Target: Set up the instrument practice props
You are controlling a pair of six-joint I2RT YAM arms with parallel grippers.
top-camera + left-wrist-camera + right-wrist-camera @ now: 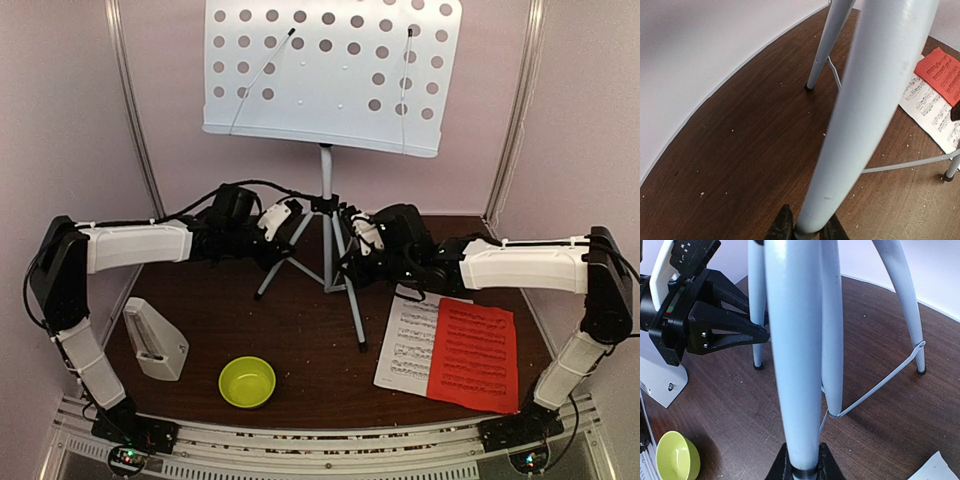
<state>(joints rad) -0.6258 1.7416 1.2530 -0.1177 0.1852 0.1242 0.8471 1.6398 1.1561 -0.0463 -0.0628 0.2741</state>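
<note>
The pale perforated music stand (330, 70) stands upright at the back of the table on its tripod legs. My left gripper (288, 226) is shut on the left front leg (865, 110), one black finger on each side of the tube. My right gripper (356, 243) is shut on another leg (792, 340), near the hub. The white sheet (408, 340) lies flat at the right front, with the red sheet (475, 355) overlapping its right side. The pale-grey pyramid metronome (155, 340) stands at the left front.
A lime-green bowl (247, 381) sits at the front middle, also in the right wrist view (675, 457). Pale walls close in the back and sides. Thin wire braces (880, 385) link the tripod legs. Crumbs dot the brown tabletop (310, 330).
</note>
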